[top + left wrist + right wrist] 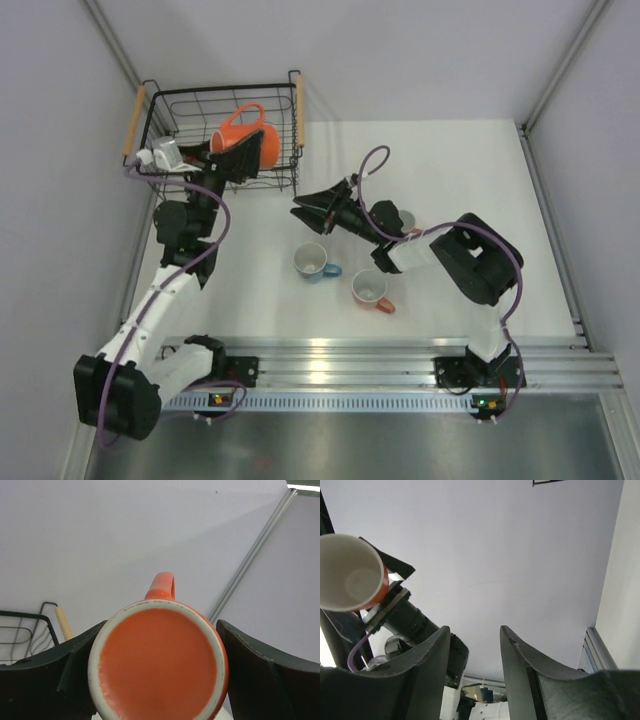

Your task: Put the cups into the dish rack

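Note:
The bright orange mug (240, 126) is held by my left gripper (248, 146) over the black wire dish rack (170, 104), tilted on its side. In the left wrist view the mug's base (159, 662) fills the gap between both fingers, handle pointing away. My right gripper (308, 218) is open and empty above the table, right of the rack; its wrist view (472, 645) shows the orange mug (349, 572) at upper left. A light blue mug (313, 262) and a salmon-pink mug (371, 289) stand upright on the table. Another mug (406, 221) is partly hidden behind the right arm.
The rack has light wooden handles on its left (133, 124) and right (298, 110) sides; a corner and one handle (64, 622) show in the left wrist view. Grey walls enclose the white table on three sides. An aluminium rail (400, 365) runs along the near edge.

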